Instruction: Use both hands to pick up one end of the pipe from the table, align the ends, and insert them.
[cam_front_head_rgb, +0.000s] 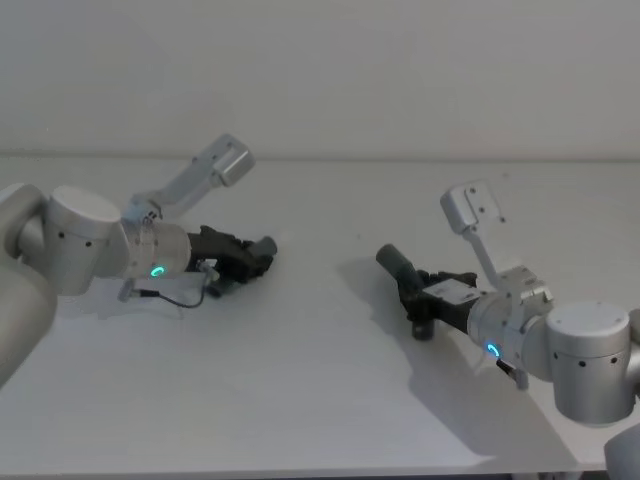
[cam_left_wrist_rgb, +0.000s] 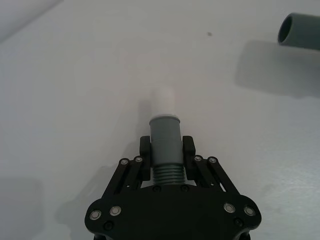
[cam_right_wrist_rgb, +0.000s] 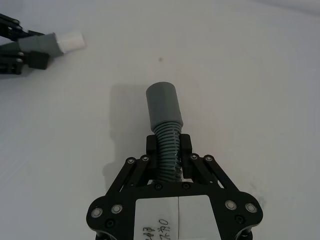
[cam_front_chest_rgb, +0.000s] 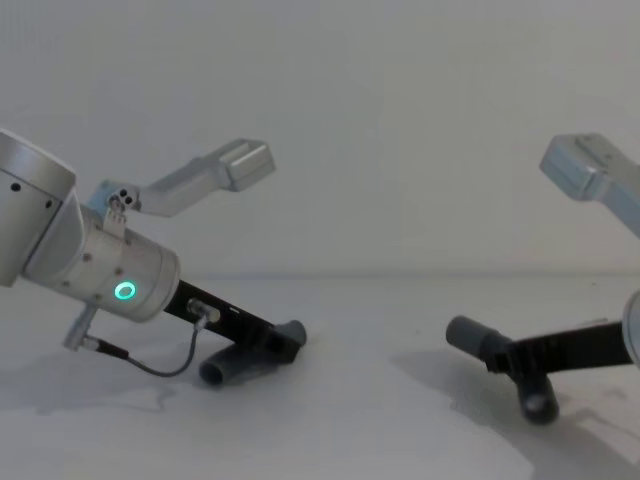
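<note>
Black, long and made of plastic, the two-fingered left gripper (cam_left_wrist_rgb: 166, 150) is squeezing a short dark grey ribbed pipe piece (cam_left_wrist_rgb: 165, 134) with a white tip, low on the left side of the flat white-grey table (cam_front_head_rgb: 320, 400). The matching right gripper (cam_right_wrist_rgb: 168, 147) is pinching the ribs of the other grey pipe piece (cam_right_wrist_rgb: 168, 132), its wide round cuff (cam_right_wrist_rgb: 162, 102) sticking out in front. The two pieces are facing each other, well apart.

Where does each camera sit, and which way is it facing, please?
Head: high up, looking down at the table; both arms show, with the left gripper and right gripper.
Chest: low, looking across the table; arms enter from both edges.
Left wrist: looks along its gripper at the left pipe piece.
Right wrist: likewise, at the right pipe piece.
Both wrist views catch the other arm's pipe.
</note>
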